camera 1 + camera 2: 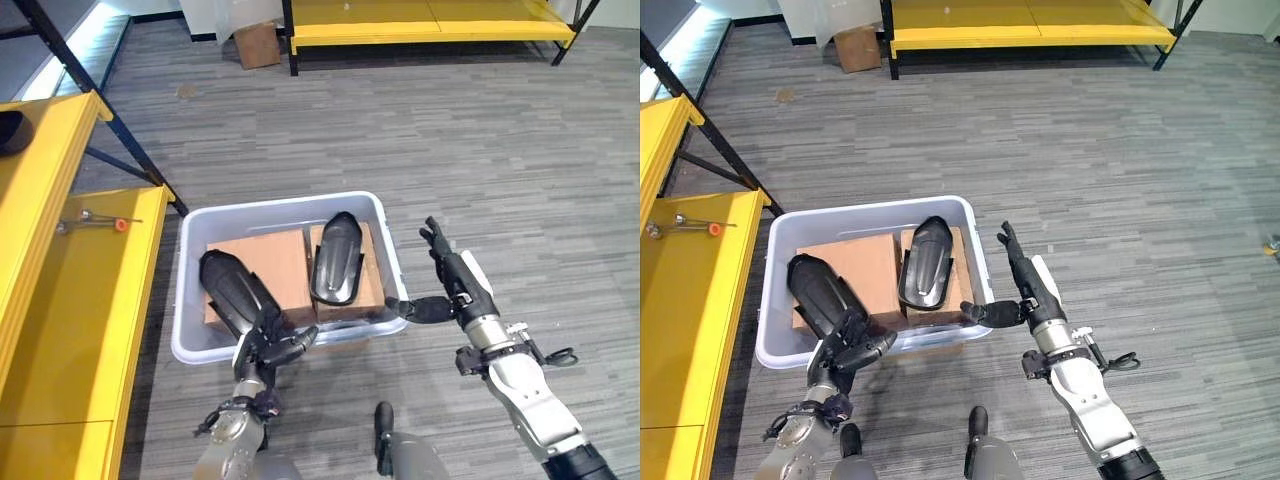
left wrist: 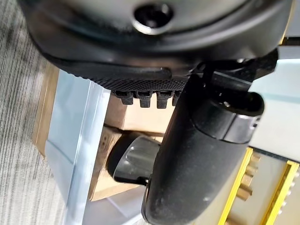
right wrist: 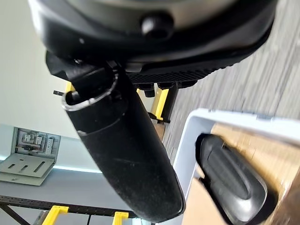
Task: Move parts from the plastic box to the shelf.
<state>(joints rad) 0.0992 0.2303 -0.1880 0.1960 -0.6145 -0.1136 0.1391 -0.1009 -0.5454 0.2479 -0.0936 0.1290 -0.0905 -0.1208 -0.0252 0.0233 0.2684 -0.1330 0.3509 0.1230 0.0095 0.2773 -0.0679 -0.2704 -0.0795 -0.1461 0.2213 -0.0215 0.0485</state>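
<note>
The left robot hand (image 1: 262, 352) hovered open over a black part (image 1: 232, 290) at the plastic box's (image 1: 285, 206) near rim. The right robot hand (image 1: 452, 278) stood open just beside the box, thumb near its corner. A second black part (image 1: 335, 258) lay on cardboard inside. The yellow shelf (image 1: 70, 300) stood left.

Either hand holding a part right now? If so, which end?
The left hand is open over, not holding, the near end of a black part in the plastic box. The right hand is open beside the box, holding nothing.
</note>
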